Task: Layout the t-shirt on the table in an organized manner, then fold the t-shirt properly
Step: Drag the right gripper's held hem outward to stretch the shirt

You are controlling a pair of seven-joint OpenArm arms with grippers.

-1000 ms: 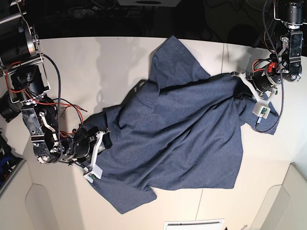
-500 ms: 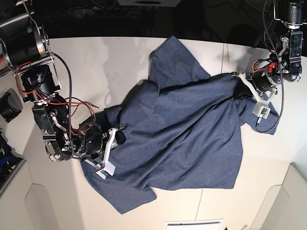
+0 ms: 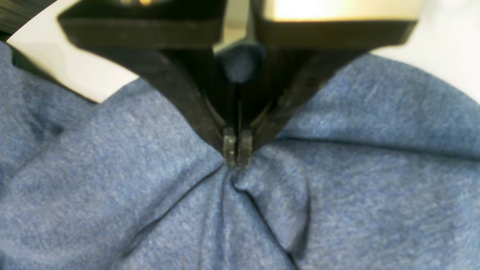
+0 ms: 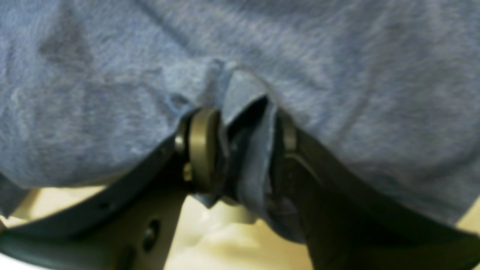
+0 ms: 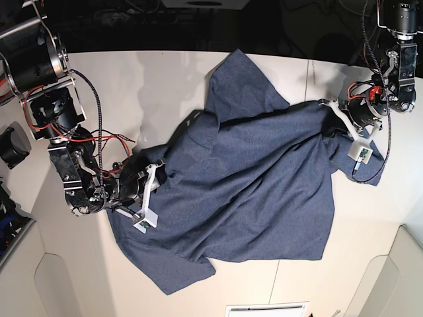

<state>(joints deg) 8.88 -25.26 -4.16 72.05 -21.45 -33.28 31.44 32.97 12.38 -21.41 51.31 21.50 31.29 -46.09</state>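
While both arms reach in from opposite ends, the t-shirt (image 5: 244, 178) lies spread but rumpled across the middle of the table (image 5: 132, 92), plain side up, with no lettering showing. One sleeve-like flap points toward the far edge of the table, and a corner of the hem trails toward the near edge. Wide creases run across the cloth from one arm to the other.

At the end of the shirt nearest the table's right side in the overhead view, the left gripper (image 3: 236, 150) is clenched tight on the fabric. Its close-up shows the two dark fingertips (image 3: 229, 144) pressed together with a pinch of blue cloth between them, and folds fan out from that spot. A small tuft of cloth also pokes up behind the tips.

At the opposite end of the shirt, the right gripper (image 4: 240, 150) has a bunched fold of the shirt's edge sitting between its jaws. The jaws stand somewhat apart around that wad, and both of them show uncovered in front of the cloth. The picture is blurred, so I cannot tell whether they truly grip the fold or merely bracket it. Below the gripper the pale table shows through.
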